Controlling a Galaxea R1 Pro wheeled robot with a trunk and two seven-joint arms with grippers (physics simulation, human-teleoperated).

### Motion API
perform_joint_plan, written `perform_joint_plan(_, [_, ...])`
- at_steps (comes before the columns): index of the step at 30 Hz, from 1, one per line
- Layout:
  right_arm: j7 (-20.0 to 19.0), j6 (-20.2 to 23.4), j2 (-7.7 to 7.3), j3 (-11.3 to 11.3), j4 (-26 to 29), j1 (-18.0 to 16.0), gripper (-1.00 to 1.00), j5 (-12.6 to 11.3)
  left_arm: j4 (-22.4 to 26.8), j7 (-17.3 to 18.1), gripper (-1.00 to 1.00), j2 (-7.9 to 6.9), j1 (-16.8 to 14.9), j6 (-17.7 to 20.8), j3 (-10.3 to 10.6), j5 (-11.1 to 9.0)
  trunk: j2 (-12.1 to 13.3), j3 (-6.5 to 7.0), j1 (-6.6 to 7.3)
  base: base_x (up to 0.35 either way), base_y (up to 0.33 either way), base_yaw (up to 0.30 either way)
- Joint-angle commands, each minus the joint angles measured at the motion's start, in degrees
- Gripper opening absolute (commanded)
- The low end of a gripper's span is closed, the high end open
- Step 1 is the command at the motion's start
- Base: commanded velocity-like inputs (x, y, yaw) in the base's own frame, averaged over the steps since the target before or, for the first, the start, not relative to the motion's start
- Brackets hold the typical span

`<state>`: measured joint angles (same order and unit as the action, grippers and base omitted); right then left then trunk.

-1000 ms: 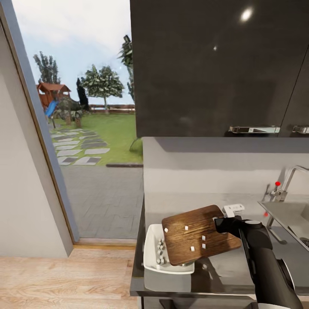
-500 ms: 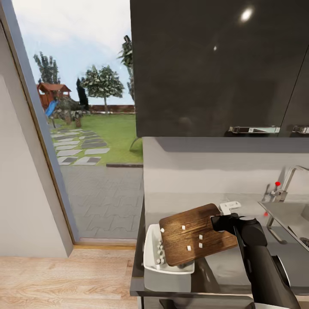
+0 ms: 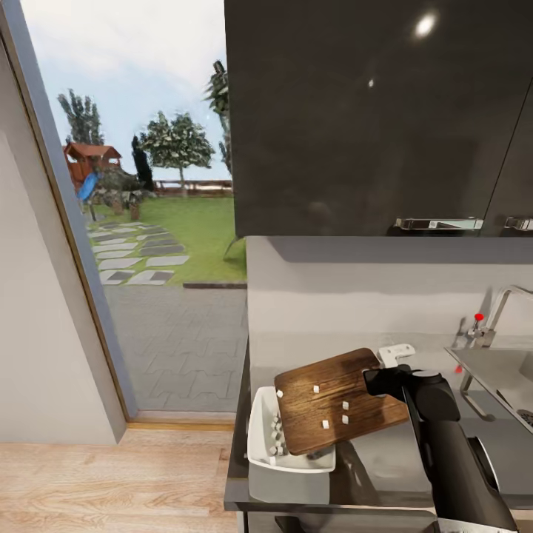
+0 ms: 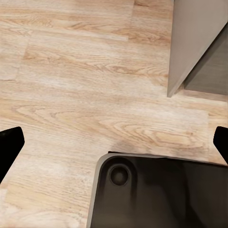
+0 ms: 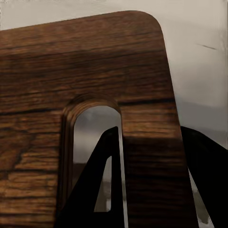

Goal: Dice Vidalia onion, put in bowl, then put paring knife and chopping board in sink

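The chopping board [image 3: 337, 400] is tilting over the bowl [image 3: 260, 429], its low end hanging above the bowl's white rim, its high end up by your right gripper [image 3: 381, 381]. You're clamping that gripper on the board's handle end; in the right wrist view one dark finger is sitting through the board's slot and the other outside its edge, so the jaws are closed on wood. A few small white onion dice [image 3: 345, 406] are sitting on the board's face, and more dice [image 3: 275, 437] are lying in the bowl. The bowl is sitting on the countertop [image 3: 392, 466] near its left end. The sink [image 3: 496, 374] is lying well to the right, its chrome tap [image 3: 492, 314] with the red dot behind it.

The wrist view is giving you the slot and grip up close; the head view is giving you the tilt, the bowl and the dice. Your left wrist view is looking at wood floor [image 4: 71, 95], a cabinet corner [image 4: 197, 45] and the robot's dark base [image 4: 161, 194]; the left fingers [image 4: 9, 147] are peeking in at opposite edges, wide apart, holding nothing.
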<state>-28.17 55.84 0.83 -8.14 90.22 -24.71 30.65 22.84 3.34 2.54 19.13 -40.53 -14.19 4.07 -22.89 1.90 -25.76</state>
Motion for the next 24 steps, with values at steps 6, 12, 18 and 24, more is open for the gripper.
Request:
perform_joint_plan(6, [-0.5,0.2,0.05,0.0,0.0,-0.9,-1.00,0.6,0.1,0.3,1.00,0.06,0.0,-0.1,-0.5,0.4,0.0,-0.01,-0.02,0.000,0.000,0.000])
perform_joint_plan(12, [0.2,0.2,0.05,0.0,0.1,-1.4,-1.00,0.7,0.1,0.3,1.00,0.07,0.0,0.0,-0.5,0.4,0.0,-0.01,-0.02,0.000,0.000,0.000])
perform_joint_plan(18, [0.3,0.2,0.11,0.1,0.2,-1.6,-1.00,4.0,0.1,0.3,1.00,0.06,0.0,-0.1,-0.5,0.4,0.0,-0.01,-0.02,0.000,0.000,0.000])
perform_joint_plan(24, [0.3,0.2,0.13,3.7,0.2,-1.6,-1.00,4.8,0.1,0.3,1.00,0.05,0.0,-0.1,-0.5,0.5,0.0,-0.01,-0.02,-0.006,0.000,0.000])
